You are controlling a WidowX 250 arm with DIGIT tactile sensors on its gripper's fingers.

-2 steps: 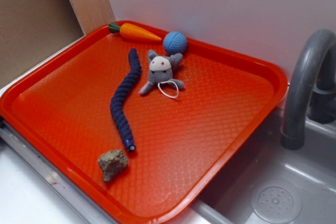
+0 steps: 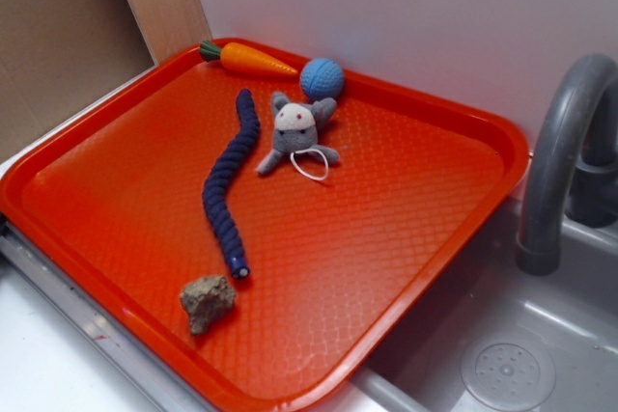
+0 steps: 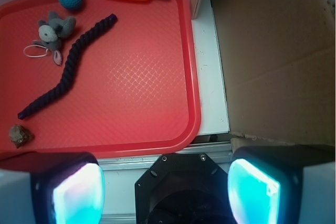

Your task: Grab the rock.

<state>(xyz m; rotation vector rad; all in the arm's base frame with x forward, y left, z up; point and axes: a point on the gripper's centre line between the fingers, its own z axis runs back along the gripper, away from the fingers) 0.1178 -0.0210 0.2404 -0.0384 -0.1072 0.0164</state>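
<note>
The rock [image 2: 206,302] is a rough grey-brown lump on the red tray [image 2: 406,219], near its front edge, just below the end of a dark blue rope toy [image 2: 229,185]. In the wrist view the rock [image 3: 20,135] lies at the tray's lower left. My gripper [image 3: 166,192] is open and empty, its two glowing pads wide apart, high above the tray's outer edge and the white counter, far from the rock. The gripper does not show in the exterior view.
A toy carrot [image 2: 246,59], a blue ball [image 2: 322,78] and a grey plush mouse [image 2: 295,132] lie at the tray's back. A grey sink [image 2: 502,354] with a faucet [image 2: 565,151] is to the right. A cardboard panel [image 3: 278,51] stands beside the tray.
</note>
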